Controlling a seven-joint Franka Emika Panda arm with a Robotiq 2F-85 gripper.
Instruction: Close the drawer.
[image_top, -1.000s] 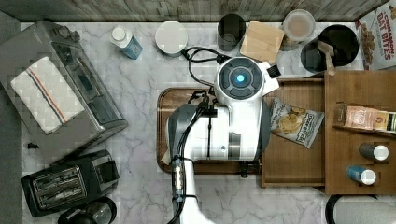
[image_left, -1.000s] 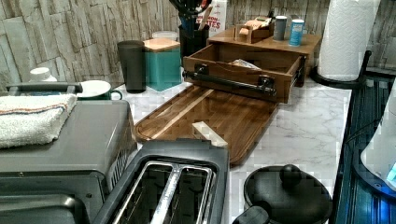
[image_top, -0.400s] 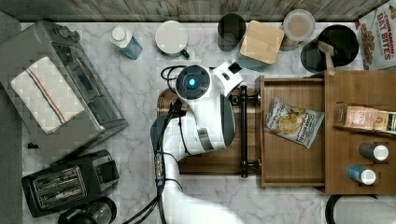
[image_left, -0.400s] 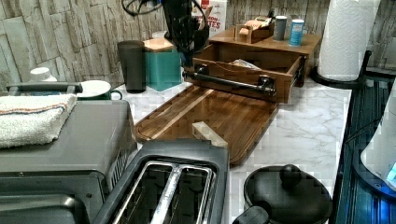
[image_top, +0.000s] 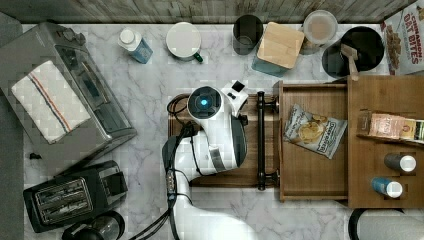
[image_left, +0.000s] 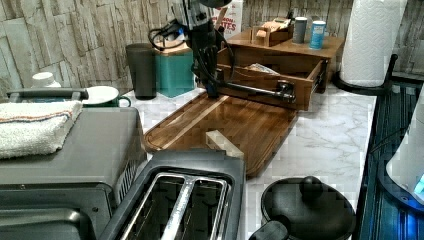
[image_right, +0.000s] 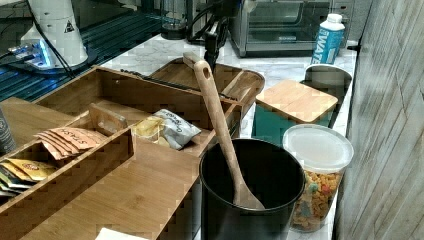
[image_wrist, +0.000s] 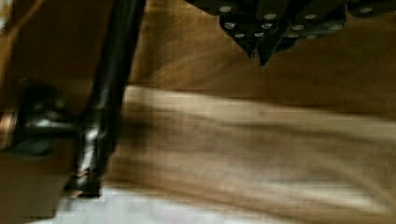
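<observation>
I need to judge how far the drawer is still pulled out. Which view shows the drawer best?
The top view: the drawer lies open in full outline, handle and chip bag included. The left view shows its front and handle obliquely, behind the arm. The right view shows its inside from the back. The wrist view catches one handle end.

1. The top view looks straight down on the marble counter (image_top: 150, 100), taking in the toaster oven (image_top: 65, 95) at the top view's left and the open drawer (image_top: 312, 175) at the top view's right.
2. The left view sits low behind the toaster (image_left: 175, 200), facing along the counter toward the drawer (image_left: 265, 80).
3. The right view looks from the opposite end, past a black pot (image_right: 250, 195) close to the lens, over the drawer (image_right: 145, 95).
4. The wrist view is very near the drawer's handle (image_wrist: 109, 93) and the wooden tray (image_wrist: 261, 144).
</observation>
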